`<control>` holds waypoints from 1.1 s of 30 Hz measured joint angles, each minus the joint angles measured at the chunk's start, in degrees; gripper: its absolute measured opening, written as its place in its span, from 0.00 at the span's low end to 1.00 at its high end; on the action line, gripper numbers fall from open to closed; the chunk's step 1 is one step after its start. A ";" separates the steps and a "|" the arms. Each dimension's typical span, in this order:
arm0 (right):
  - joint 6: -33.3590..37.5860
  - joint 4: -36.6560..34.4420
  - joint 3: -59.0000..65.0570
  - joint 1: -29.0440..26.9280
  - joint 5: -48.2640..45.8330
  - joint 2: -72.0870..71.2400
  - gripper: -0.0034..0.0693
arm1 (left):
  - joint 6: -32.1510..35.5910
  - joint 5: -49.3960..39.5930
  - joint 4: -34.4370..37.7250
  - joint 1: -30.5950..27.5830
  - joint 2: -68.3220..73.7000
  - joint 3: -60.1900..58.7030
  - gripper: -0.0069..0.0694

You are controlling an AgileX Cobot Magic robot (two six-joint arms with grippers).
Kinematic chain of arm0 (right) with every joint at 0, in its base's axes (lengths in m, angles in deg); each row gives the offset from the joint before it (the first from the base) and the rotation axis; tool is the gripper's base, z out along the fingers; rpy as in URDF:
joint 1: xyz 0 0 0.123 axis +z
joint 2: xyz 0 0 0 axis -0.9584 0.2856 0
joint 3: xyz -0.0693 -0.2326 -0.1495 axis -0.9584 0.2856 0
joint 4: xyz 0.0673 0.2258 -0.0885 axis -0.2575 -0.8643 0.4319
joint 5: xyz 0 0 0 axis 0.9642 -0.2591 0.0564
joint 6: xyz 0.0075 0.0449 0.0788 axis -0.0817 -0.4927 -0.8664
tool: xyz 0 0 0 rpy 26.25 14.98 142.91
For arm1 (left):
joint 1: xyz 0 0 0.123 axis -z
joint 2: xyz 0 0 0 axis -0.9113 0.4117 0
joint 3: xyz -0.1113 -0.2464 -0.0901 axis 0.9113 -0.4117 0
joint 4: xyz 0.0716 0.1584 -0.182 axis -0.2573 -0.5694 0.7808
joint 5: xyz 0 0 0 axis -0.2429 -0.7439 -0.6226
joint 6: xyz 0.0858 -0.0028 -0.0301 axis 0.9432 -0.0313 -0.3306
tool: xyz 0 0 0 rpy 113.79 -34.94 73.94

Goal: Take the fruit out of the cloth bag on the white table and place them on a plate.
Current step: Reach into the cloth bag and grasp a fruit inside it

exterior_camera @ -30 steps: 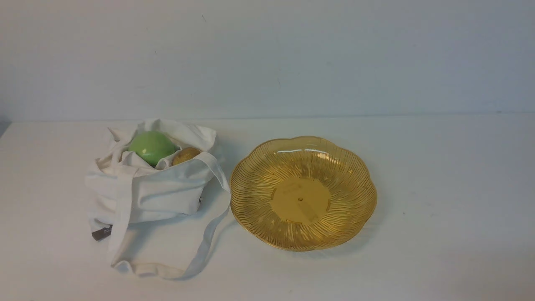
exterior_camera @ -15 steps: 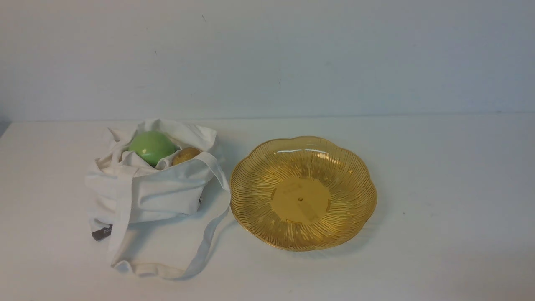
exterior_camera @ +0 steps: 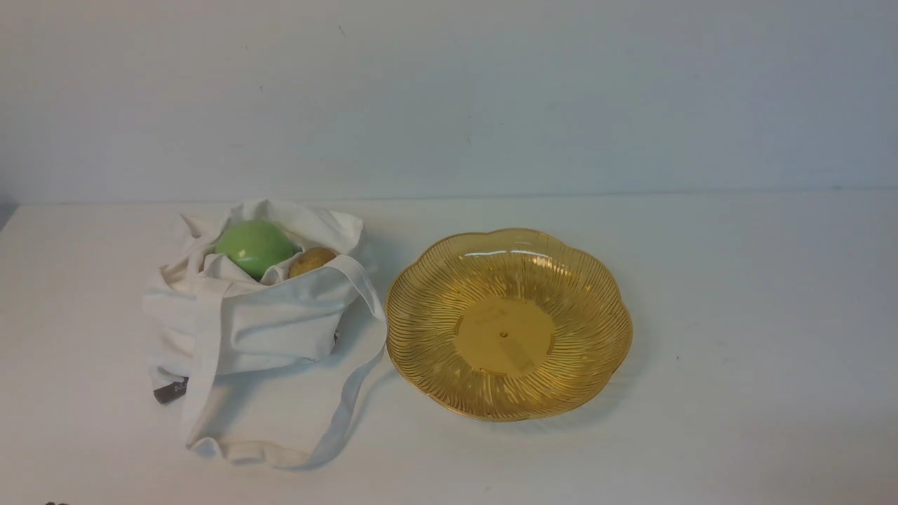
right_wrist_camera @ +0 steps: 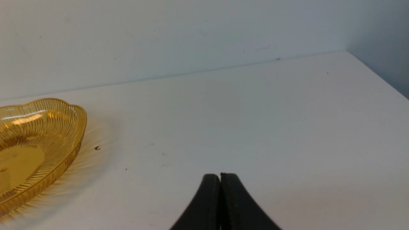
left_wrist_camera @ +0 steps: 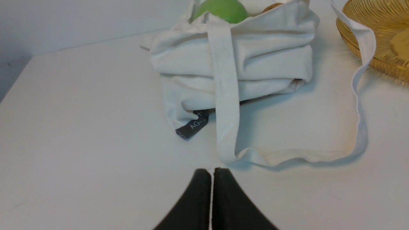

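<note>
The white cloth bag [exterior_camera: 245, 330] lies on the white table [exterior_camera: 736, 315] at the left, its mouth open. A green apple [exterior_camera: 255, 247] and a smaller yellow-brown fruit [exterior_camera: 311, 260] sit in the mouth. The amber glass plate [exterior_camera: 435, 301] stands empty just right of the bag. In the left wrist view my left gripper [left_wrist_camera: 212, 171] is shut and empty, a short way in front of the bag [left_wrist_camera: 265, 60] and its strap [left_wrist_camera: 227, 105]; the apple [left_wrist_camera: 222, 10] shows at the bag's top. In the right wrist view my right gripper [right_wrist_camera: 219, 176] is shut and empty over bare table, right of the plate [right_wrist_camera: 64, 127].
A pale wall [exterior_camera: 449, 98] closes the table's far edge. The bag's long strap loop [exterior_camera: 351, 400] trails on the table toward me, close to the plate's rim. A dark grey tag [exterior_camera: 170, 391] sticks out at the bag's left. The table's right edge [right_wrist_camera: 380, 76] shows in the right wrist view.
Nothing has moved among the bag, fruit and plate. A small dark tip has appeared at the bottom left edge of the front view.
</note>
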 joint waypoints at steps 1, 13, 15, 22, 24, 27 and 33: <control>0.00 0.00 0.00 0.00 0.00 0.00 0.03 | -0.57 1.81 0.49 0.00 0.00 -0.05 0.08; 0.00 0.00 0.00 0.00 0.00 0.00 0.03 | -10.80 16.82 12.37 0.00 0.00 -0.05 0.08; 0.00 0.00 0.00 0.00 0.00 0.00 0.03 | -11.31 18.52 13.00 0.00 0.00 -0.05 0.08; 0.00 0.00 0.00 0.00 0.00 0.00 0.03 | -15.10 25.38 14.37 0.00 0.00 -0.05 0.08; 0.00 0.00 0.00 0.00 0.00 0.00 0.03 | -15.18 27.20 14.42 0.00 0.00 -0.05 0.08; 0.00 0.00 0.00 0.00 0.00 0.00 0.03 | -15.18 29.84 14.42 0.00 0.00 -0.05 0.08; 0.00 0.00 0.00 0.00 0.00 0.00 0.03 | -15.18 32.23 14.62 0.00 0.00 -0.05 0.08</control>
